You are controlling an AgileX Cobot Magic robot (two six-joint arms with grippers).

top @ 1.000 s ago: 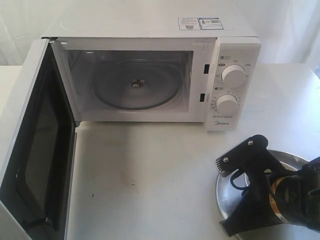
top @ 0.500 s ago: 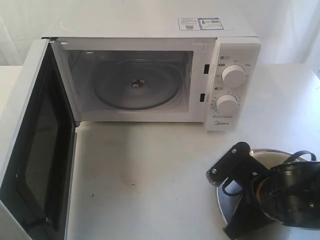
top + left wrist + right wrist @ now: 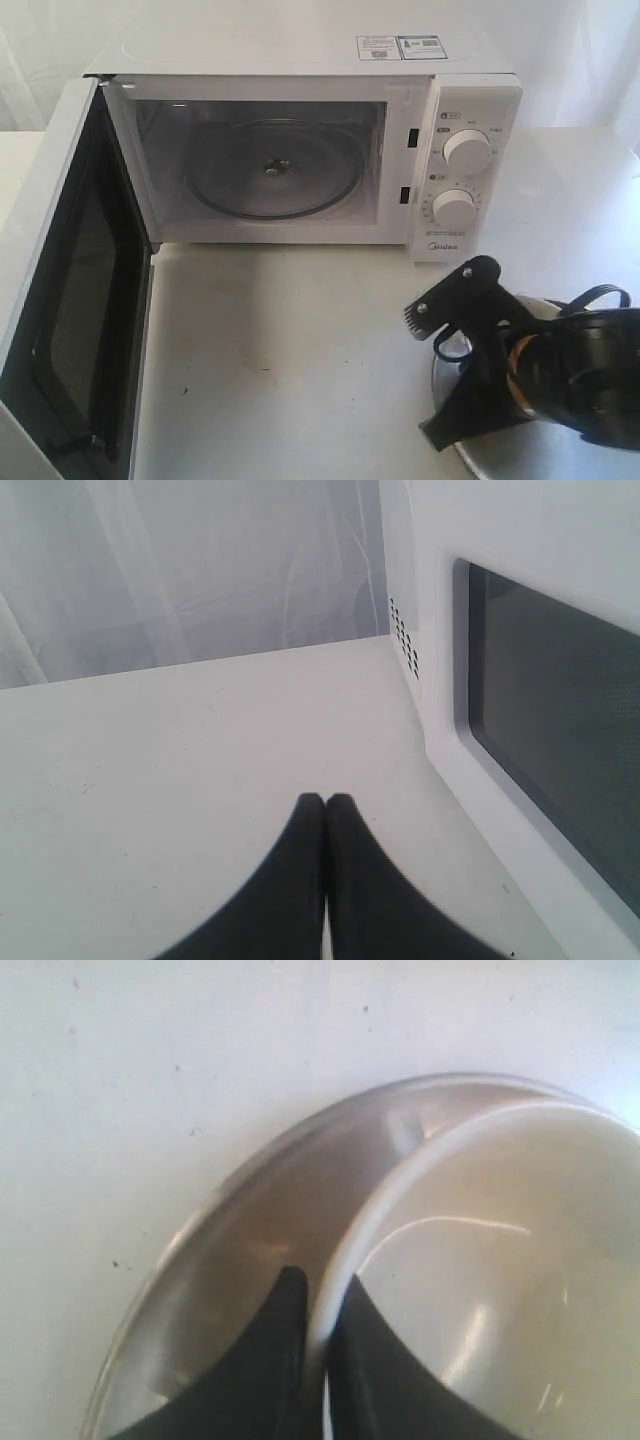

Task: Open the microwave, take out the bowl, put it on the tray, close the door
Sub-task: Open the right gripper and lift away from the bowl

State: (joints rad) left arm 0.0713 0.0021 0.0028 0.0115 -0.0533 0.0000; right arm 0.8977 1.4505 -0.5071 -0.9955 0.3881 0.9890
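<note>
White curtains hang behind a white bench [image 3: 300, 350]. On it sits the microwave [image 3: 300, 50], and its door [image 3: 60, 280] is swung wide open. Inside there is only the glass plate, no bowl.

The bowl [image 3: 500, 1260] is over the shiny tray [image 3: 230, 1230], near one side of it. I cannot tell if it sits flat on the tray yet.

What could go wrong? If the bowl is let go while it is up or tipped, it could drop, bang the tray and slide off. The hold is only on the thin rim, so the bowl could also slip.

The right end effector [image 3: 320, 1280] is almost closed and pinches the bowl's rim, one finger inside and one outside. The left end effector [image 3: 325, 800] is pressed together and holds nothing, raised by the outside of the door.
</note>
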